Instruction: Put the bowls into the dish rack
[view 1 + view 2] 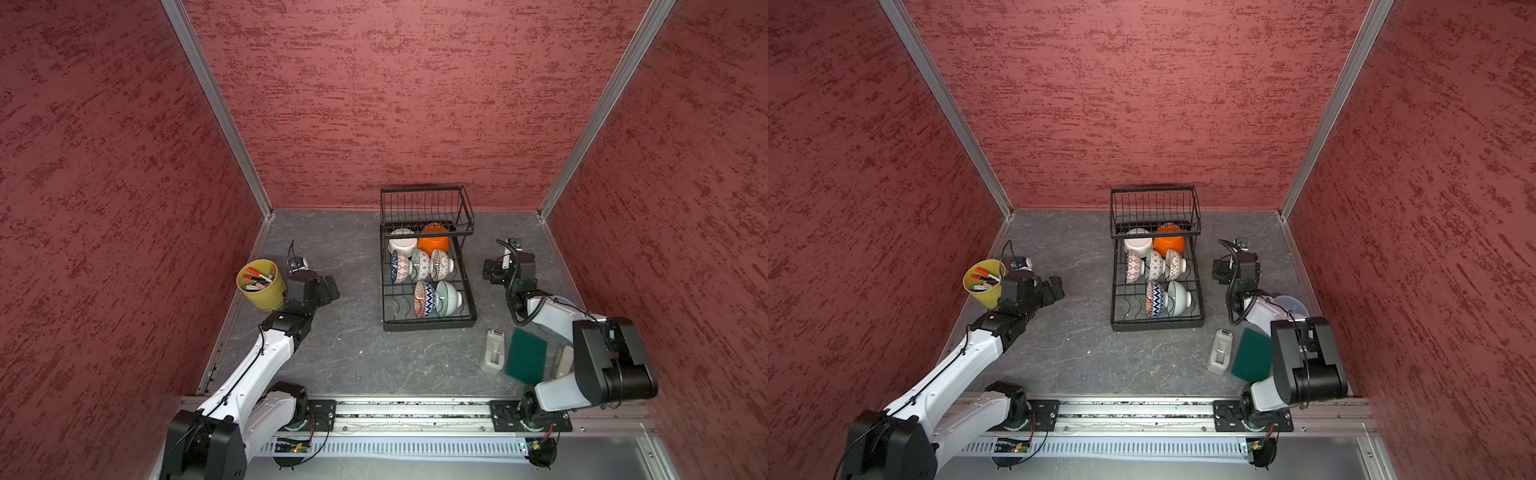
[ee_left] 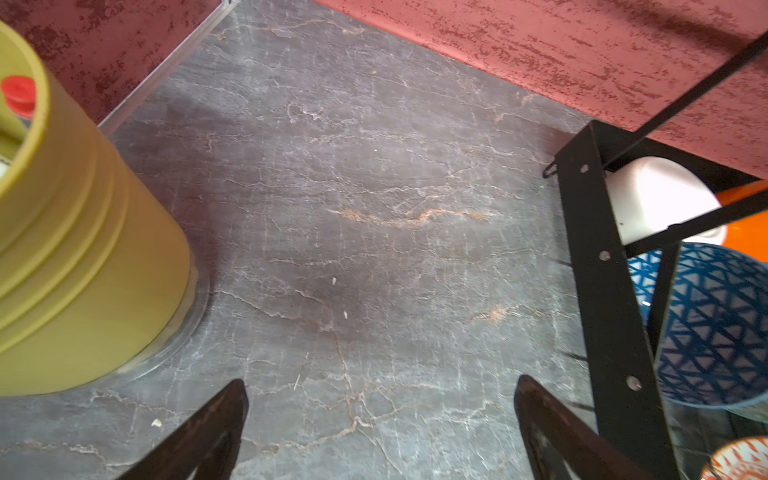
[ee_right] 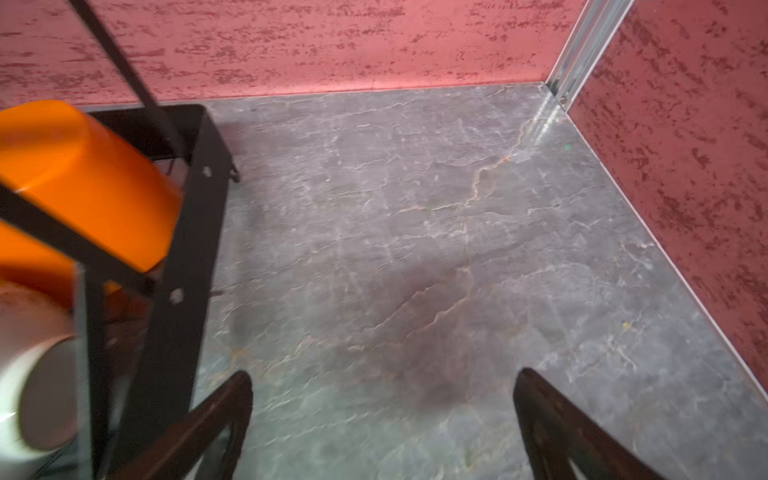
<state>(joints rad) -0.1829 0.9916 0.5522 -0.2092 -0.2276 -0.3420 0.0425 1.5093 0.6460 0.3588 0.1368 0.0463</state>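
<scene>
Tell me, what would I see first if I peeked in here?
The black rack in the middle, holding a bright orange bowl at the back and patterned bowls in front. Left of it stands a yellow cup of markers, and red walls close in all round.

**Nothing legible**

No text is coming through clearly in any view. The markers [image 1: 258,277] in the cup [image 1: 266,297] are carrying labels too small to read, and a tiny white mark on the left arm [image 1: 281,317] is showing only as a blur.
</scene>
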